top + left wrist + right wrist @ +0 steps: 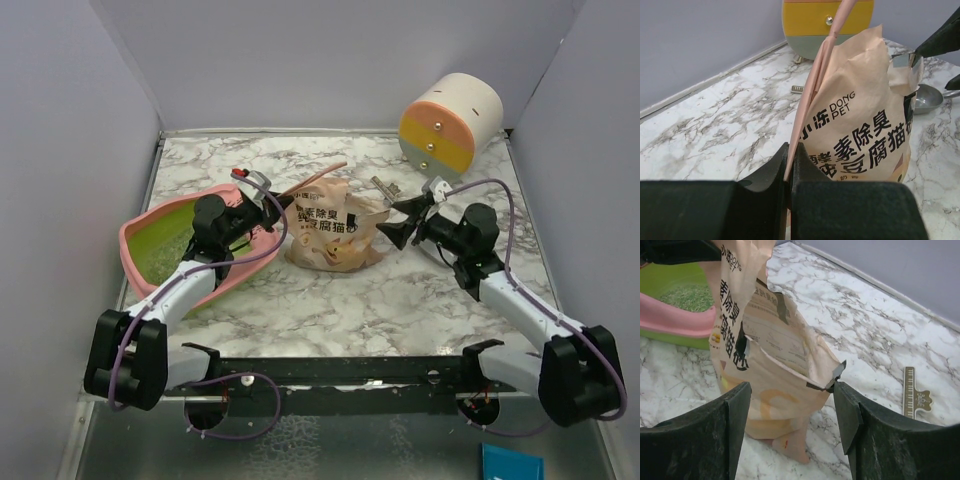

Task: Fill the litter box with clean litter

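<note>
left gripper (790, 152) clamped on thin pink strip by pouch; right gripper (790, 395) open astride pouch (775, 355) top. Pour step, next: grip pouch, tip it left over box

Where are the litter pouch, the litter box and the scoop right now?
litter pouch (330, 235), top view, printed front face.
litter box (157, 240), top view, green inner wall.
scoop (927, 97), left wrist view, metal bowl.

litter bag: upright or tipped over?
Upright. The bag stands on its base on the table, top pointing up, in both wrist views.
</note>
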